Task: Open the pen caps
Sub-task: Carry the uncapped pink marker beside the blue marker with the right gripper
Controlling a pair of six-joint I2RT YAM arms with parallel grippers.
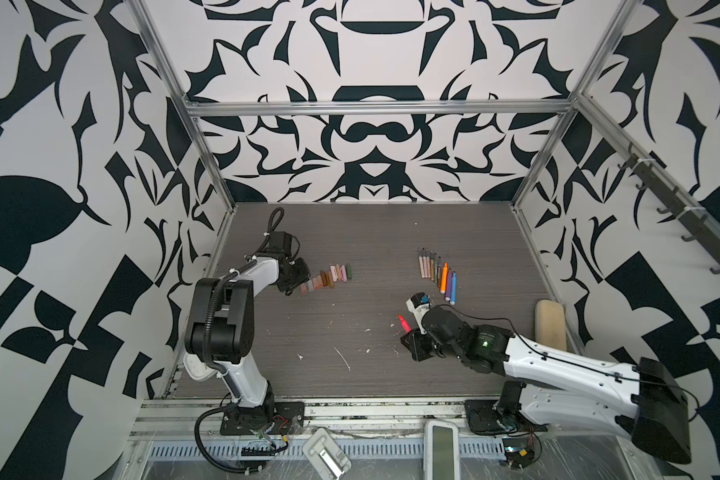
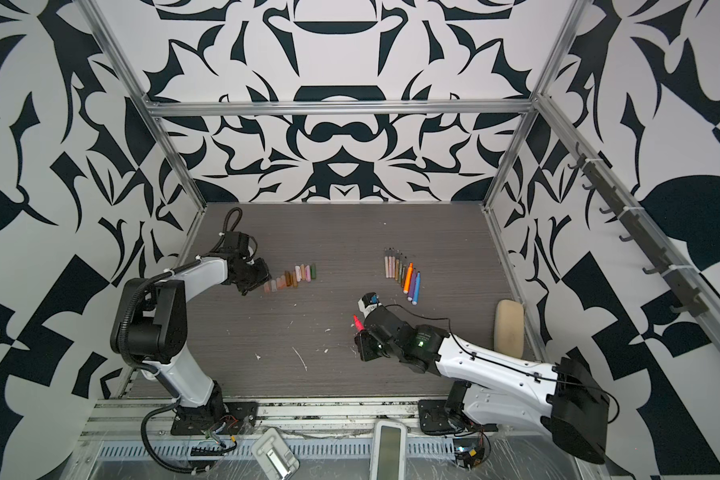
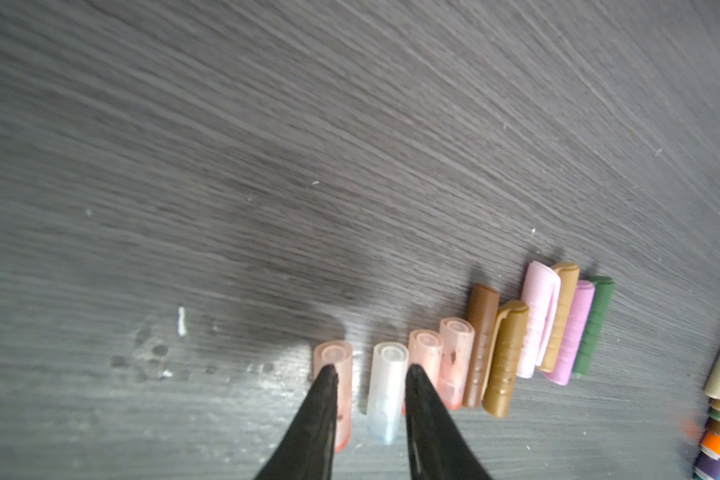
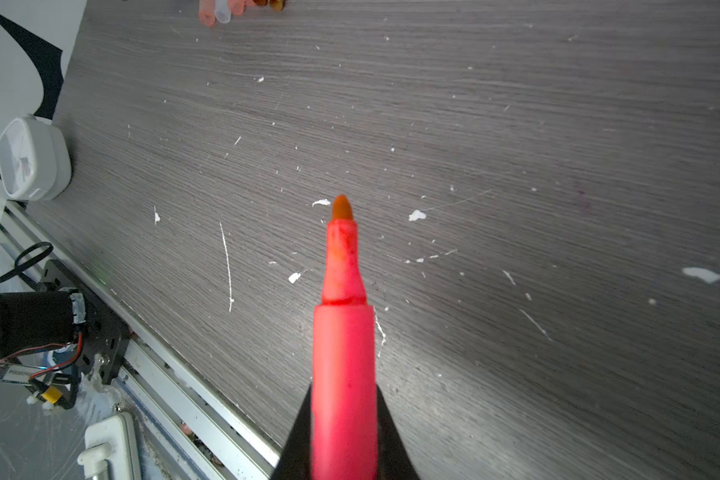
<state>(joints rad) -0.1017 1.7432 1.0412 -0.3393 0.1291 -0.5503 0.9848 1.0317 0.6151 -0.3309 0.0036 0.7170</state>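
Several pen caps [image 1: 329, 276] [image 2: 292, 278] lie in a slanted row left of the table's middle. In the left wrist view the row runs from a peach cap [image 3: 334, 353] and a clear cap [image 3: 387, 382] to brown, tan, pink and green ones. My left gripper [image 3: 371, 370] [image 1: 291, 289] stands open just over that end, the clear cap lying between its fingers and one finger above the peach cap. My right gripper [image 4: 344, 390] [image 1: 406, 332] is shut on a red-pink pen [image 4: 344, 340] [image 2: 358, 325] with its tip bare. The other pens [image 1: 439, 274] [image 2: 404, 276] lie side by side at the right.
A beige pad [image 1: 550, 324] lies at the table's right edge. White flecks and streaks [image 1: 341, 357] dot the front of the table. Two white devices [image 1: 441, 449] [image 1: 325, 455] sit on the frame rail in front.
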